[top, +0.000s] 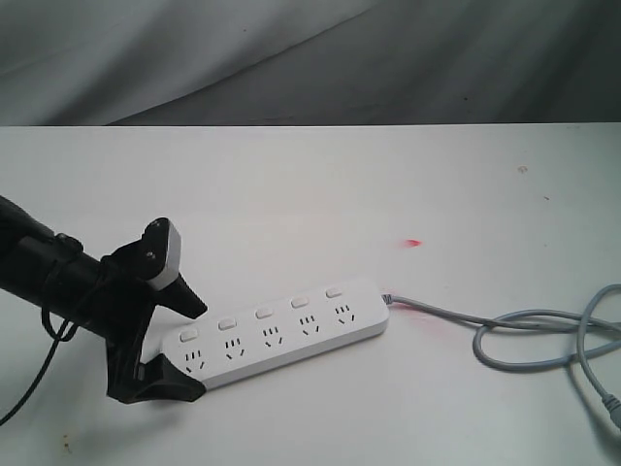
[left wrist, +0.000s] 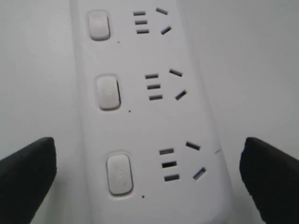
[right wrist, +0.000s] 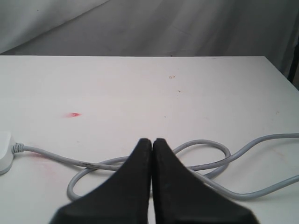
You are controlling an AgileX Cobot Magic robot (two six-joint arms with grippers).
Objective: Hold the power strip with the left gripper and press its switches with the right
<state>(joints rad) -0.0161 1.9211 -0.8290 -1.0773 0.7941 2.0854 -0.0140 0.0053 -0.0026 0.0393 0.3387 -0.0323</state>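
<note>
White power strip (top: 277,335) is lying near the tabletop's (top: 291,194) front edge. Released left tool (top: 197,351) is straddling its end, not gripping. Clenched right tool (right wrist: 152,144) is hovering apart, and switches (top: 264,314) are awaiting pressing.

- Power strip (top: 281,335): white, lay flat and slanted on table (top: 291,184), grey cord (top: 437,314) looping from one end.
- Switches (top: 262,314): five, in one row.
- Left gripper (top: 199,351): spread wide astride strip's end.
- Right gripper (right wrist: 152,142): pinched together.

We see the power strip (top: 281,335) as smooth white plastic with a soft sheen, its cord (top: 437,312) matt grey. The counter (top: 291,184) under the power strip looks matt white; creased grey cloth (top: 291,58) hangs behind. The jaws of the left gripper (top: 197,349) are matt black.
</note>
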